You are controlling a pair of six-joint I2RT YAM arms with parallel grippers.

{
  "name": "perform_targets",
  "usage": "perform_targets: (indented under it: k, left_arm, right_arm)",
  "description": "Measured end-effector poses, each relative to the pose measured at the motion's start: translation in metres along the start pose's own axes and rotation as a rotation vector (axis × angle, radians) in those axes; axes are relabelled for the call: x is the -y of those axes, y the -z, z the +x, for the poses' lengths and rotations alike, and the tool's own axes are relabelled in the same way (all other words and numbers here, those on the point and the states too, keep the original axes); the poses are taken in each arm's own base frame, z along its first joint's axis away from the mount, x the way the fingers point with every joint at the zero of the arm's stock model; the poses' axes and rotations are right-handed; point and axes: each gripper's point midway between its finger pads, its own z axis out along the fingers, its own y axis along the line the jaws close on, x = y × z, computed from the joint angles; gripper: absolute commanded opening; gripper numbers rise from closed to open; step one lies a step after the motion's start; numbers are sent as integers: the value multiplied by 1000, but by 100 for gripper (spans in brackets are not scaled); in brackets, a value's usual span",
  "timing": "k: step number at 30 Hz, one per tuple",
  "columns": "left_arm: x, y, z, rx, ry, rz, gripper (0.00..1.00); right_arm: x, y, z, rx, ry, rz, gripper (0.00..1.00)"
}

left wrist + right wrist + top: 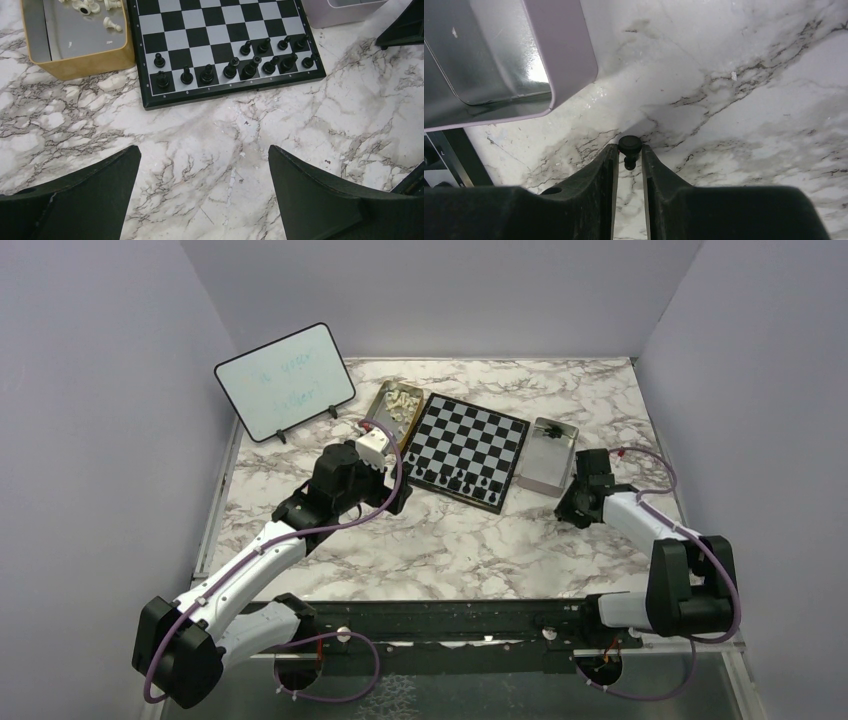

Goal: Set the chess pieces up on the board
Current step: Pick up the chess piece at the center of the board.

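The board lies at mid-table with a row and a half of black chess pieces along its near edge, seen closer in the left wrist view as black chess pieces on the board. Cream chess pieces lie in a gold tin. My left gripper hangs open over bare marble just short of the board. My right gripper has its jaws nearly together, pinching a black pawn at the fingertips, low over the marble beside a silver tin.
A white dry-erase board stands at the back left. The gold tin touches the board's left side, and the silver tin, with a few black pieces inside, lies to its right. Walls enclose the table.
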Motion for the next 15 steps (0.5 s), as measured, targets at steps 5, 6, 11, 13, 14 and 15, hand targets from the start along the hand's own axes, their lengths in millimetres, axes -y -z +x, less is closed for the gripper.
perform_targets:
  k: [5, 6, 11, 13, 14, 15]
  left_arm:
    - [0, 0, 4, -18, 5, -2, 99]
    - [0, 0, 5, -20, 5, -2, 99]
    - [0, 0, 6, -23, 6, -2, 99]
    - [-1, -1, 6, -26, 6, -2, 99]
    - [-1, -1, 7, -28, 6, -2, 99]
    - [-1, -2, 7, -30, 7, -2, 99]
  right_arm:
    - [-3, -4, -6, -12, 55, 8, 34]
    - [-3, -4, -7, -14, 68, 10, 35]
    - [-3, -5, -10, -21, 117, 14, 31]
    - [-2, -6, -10, -23, 133, 14, 29]
    - [-2, -6, -10, -24, 138, 15, 28]
    - [-2, -6, -10, -24, 144, 15, 28]
